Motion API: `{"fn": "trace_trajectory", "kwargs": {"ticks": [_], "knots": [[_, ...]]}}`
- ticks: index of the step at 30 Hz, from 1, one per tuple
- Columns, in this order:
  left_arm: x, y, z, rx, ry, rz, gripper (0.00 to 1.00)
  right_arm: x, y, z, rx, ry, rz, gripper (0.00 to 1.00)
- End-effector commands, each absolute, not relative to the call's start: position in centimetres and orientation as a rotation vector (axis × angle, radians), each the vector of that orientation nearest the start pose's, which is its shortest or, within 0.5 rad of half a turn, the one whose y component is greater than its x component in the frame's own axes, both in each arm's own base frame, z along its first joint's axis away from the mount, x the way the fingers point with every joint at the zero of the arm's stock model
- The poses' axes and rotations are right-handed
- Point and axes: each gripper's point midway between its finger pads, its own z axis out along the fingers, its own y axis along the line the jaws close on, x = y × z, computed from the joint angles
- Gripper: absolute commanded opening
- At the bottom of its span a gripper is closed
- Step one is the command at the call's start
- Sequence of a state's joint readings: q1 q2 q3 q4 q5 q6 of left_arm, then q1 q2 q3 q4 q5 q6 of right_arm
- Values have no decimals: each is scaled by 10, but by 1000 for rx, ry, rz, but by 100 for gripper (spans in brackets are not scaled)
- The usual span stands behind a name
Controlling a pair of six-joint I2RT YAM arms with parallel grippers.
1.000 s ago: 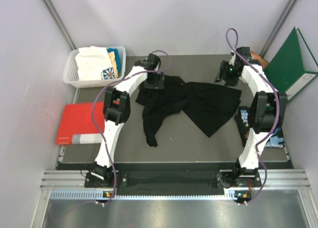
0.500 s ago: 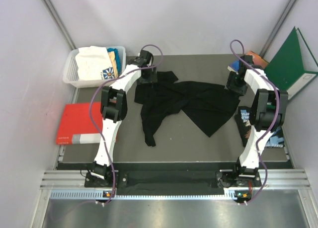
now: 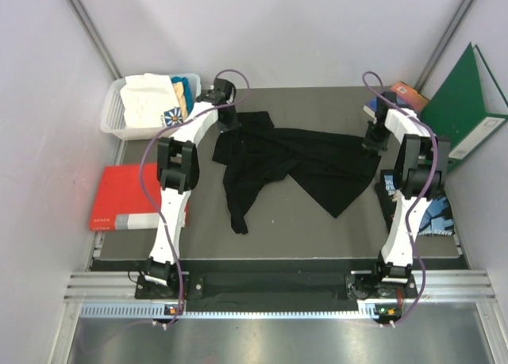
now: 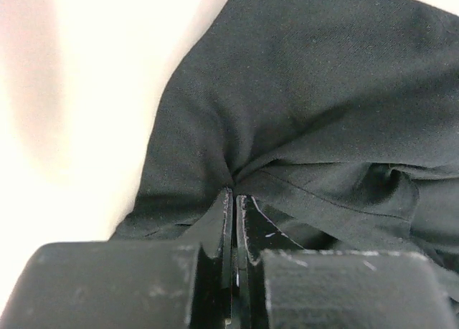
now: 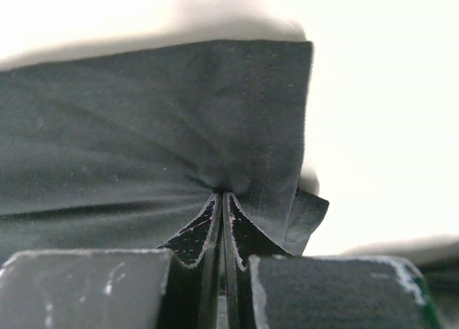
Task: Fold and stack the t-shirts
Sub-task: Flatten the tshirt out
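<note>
Large plain black cloth t-shirt [image 3: 317, 162] pinched at 2 far corners.
Left hand [image 4: 233, 194] and right hand [image 5: 222, 194] both closed tight on fabric; spread crumpled across grey counter [image 3: 302, 225].

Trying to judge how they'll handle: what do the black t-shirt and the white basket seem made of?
The large plain black t-shirt looks like soft matte knit cloth, probably cotton: it lies in limp folds. The white slotted basket looks like rigid moulded plastic, smooth: even slots in straight walls.
</note>
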State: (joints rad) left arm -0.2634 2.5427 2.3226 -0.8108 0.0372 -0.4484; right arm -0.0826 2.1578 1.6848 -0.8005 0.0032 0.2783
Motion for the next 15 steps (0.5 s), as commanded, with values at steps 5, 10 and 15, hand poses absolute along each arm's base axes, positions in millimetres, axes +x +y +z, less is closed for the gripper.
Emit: {"fn": "trace_trajectory", "kwargs": {"ticks": [5,10,15], "knots": [[566,-79,24,-476,2619,-60,0,477,-2,-8,424,2830,53,0],[560,-48,35,-550,2599,13,0,527,10,-6,349,2704,108,0],[547,-30,38,-608,2615,23,0,569,21,-8,358,2635,194,1]]}}
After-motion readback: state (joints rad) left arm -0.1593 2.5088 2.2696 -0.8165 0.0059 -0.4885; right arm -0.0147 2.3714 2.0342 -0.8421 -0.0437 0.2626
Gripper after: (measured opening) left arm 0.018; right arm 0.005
